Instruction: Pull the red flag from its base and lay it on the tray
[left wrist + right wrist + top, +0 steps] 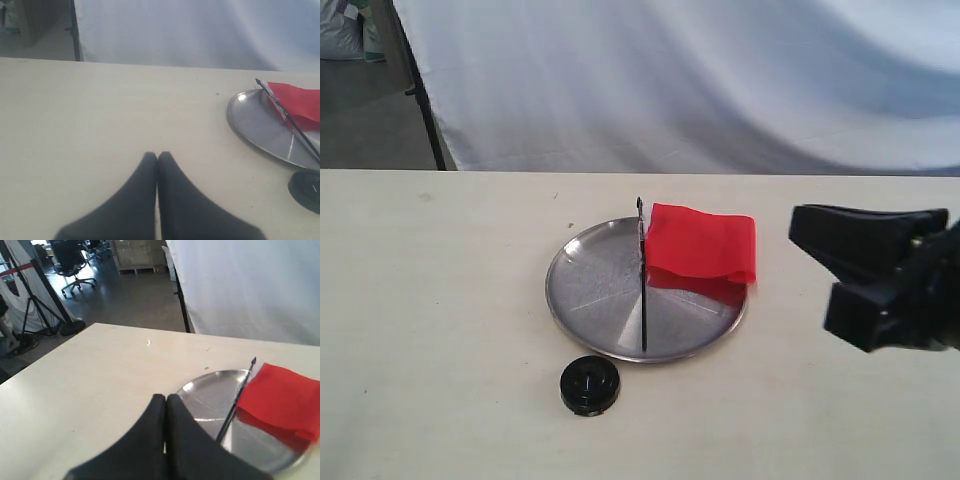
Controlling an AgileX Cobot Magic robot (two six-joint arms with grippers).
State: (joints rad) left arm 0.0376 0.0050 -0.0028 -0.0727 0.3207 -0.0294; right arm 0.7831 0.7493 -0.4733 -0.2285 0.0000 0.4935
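The red flag (705, 250) lies across the right half of the silver tray (590, 290), its thin black pole (643, 290) running over the dish's middle. The round black base (589, 385) stands by itself on the table just in front of the tray, its socket showing nothing in it. My right gripper (810, 235) hovers to the right of the tray, shut and holding nothing. The right wrist view shows it (165, 399) closed, with the tray (210, 395) and flag (282, 397) just beyond. My left gripper (157, 156) is shut over bare table, left of the tray (255, 122) and base (306, 187); it is out of the exterior view.
A white cloth backdrop (700, 80) hangs behind the table's far edge, held by a black stand leg (425, 110) at the back left. Beyond the table an office chair (72, 262) and floor show in the right wrist view.
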